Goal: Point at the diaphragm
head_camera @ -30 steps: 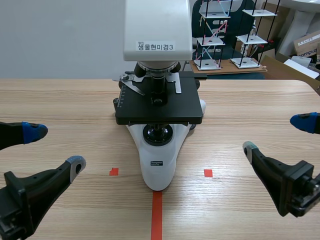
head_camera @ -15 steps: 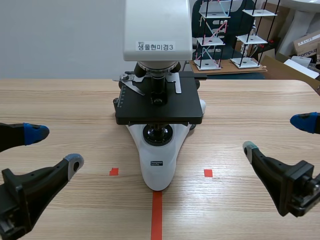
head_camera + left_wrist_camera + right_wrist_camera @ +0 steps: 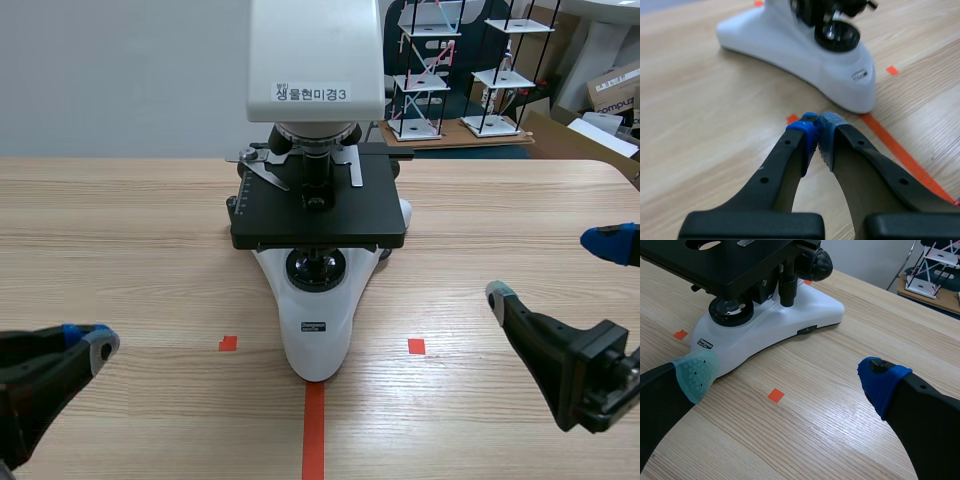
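On the wooden table (image 3: 120,220) stands a white microscope (image 3: 316,330) with a black stage (image 3: 318,215). The right gripper (image 3: 788,377) hovers beside its base (image 3: 790,335), jaws released wide; the left gripper (image 3: 817,127) sits low near the base's front, jaws clenched on nothing. The round black diaphragm (image 3: 316,268) lies under the stage, apart from both.

Scene lit brightly and evenly. Light judged to fall from above, by shade under stage (image 3: 280,215). Dark shade cast there onto white microscope base (image 3: 330,345). Pale wooden table (image 3: 120,220) lit softly, no strong glare seen. Ahead of left gripper (image 3: 817,122), soft shine seen on base and small bright spots on black lens ring (image 3: 840,36). Faint soft shadow laid on table under left gripper. Ahead of right gripper (image 3: 787,377), thin shadow seen along base edge.
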Available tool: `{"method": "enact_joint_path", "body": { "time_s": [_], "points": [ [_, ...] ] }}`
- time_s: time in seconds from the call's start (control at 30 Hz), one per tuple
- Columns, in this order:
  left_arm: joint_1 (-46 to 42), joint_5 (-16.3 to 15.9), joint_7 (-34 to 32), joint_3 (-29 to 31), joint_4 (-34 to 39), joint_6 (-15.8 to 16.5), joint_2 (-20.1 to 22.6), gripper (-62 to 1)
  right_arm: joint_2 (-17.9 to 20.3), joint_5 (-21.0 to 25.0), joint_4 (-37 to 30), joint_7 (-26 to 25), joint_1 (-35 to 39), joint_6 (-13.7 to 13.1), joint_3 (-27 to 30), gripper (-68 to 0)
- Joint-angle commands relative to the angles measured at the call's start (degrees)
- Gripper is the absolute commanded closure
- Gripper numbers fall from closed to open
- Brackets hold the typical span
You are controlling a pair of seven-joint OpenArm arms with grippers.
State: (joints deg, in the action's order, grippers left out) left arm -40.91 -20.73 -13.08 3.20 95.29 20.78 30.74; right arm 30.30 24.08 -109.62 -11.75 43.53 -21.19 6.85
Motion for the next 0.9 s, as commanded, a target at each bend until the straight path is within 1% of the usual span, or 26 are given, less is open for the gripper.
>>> {"method": "enact_joint_path", "body": {
  "time_s": [0.0, 0.03, 0.13, 0.23, 0.6, 0.73, 0.87],
  "points": [
    [2.29, -0.31, -2.93, -1.14, -1.66, -0.07, -0.20, -1.7, 0.31, 0.66, -0.52, -1.31, -0.68, 0.20, -0.04, -60.8],
    [3.48, 0.74, -4.46, -1.99, -3.56, -0.07, -0.17, -1.7, 0.31, 0.66, -0.52, -1.31, -0.68, 0.20, -0.04, -60.8],
    [7.58, 6.54, -8.22, -5.03, -9.49, -0.07, -0.20, -1.7, 0.31, 0.66, -0.52, -1.31, -0.68, 0.20, -0.04, -60.8],
    [11.87, 9.57, -10.99, -8.63, -15.78, -0.07, -0.20, -1.7, 0.31, 0.66, -0.52, -1.31, -0.68, 0.20, -0.04, -60.8],
    [28.70, 9.86, -27.21, -23.28, -39.17, -0.11, -0.44, -1.7, 0.31, 0.66, -0.52, -1.31, -0.68, 0.20, -0.04, -60.8],
    [34.29, 9.88, -36.35, -28.28, -48.63, -0.13, -1.55, -1.7, 0.31, 0.66, -0.52, -1.31, -0.68, 0.20, -0.04, -60.8],
    [39.60, 9.88, -44.83, -33.31, -57.59, -0.13, -3.91, -1.7, 0.31, 0.68, -0.52, -1.31, -0.68, 0.20, -0.04, -60.8]
  ]
}}
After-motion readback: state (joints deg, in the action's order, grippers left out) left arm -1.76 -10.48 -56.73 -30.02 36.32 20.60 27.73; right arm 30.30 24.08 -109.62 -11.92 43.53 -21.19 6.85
